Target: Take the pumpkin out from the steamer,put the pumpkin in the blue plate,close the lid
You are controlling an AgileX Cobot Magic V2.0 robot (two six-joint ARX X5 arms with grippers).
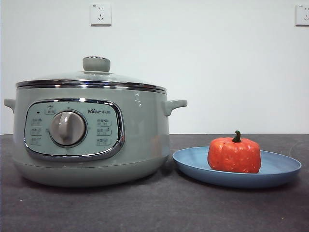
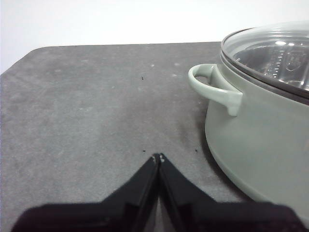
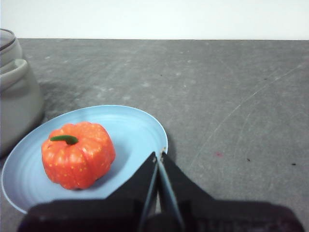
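Observation:
The orange-red pumpkin [image 1: 234, 154] [image 3: 77, 154] rests on the blue plate [image 1: 280, 170] [image 3: 135, 128], to the right of the sage-green steamer [image 1: 140, 140] [image 2: 256, 145] [image 3: 14, 96]. The glass lid [image 1: 91, 79] [image 2: 270, 53] sits closed on the steamer, knob [image 1: 96, 64] up. My right gripper [image 3: 159, 155] is shut and empty, hovering at the plate's rim beside the pumpkin. My left gripper [image 2: 157, 157] is shut and empty over the dark table, apart from the steamer's side handle [image 2: 215, 87]. Neither gripper appears in the front view.
The dark grey tabletop [image 1: 154, 208] stretches in front of steamer and plate. Two wall sockets [image 1: 100, 14] [image 1: 302, 14] sit on the white wall behind. The table's far edge shows in both wrist views.

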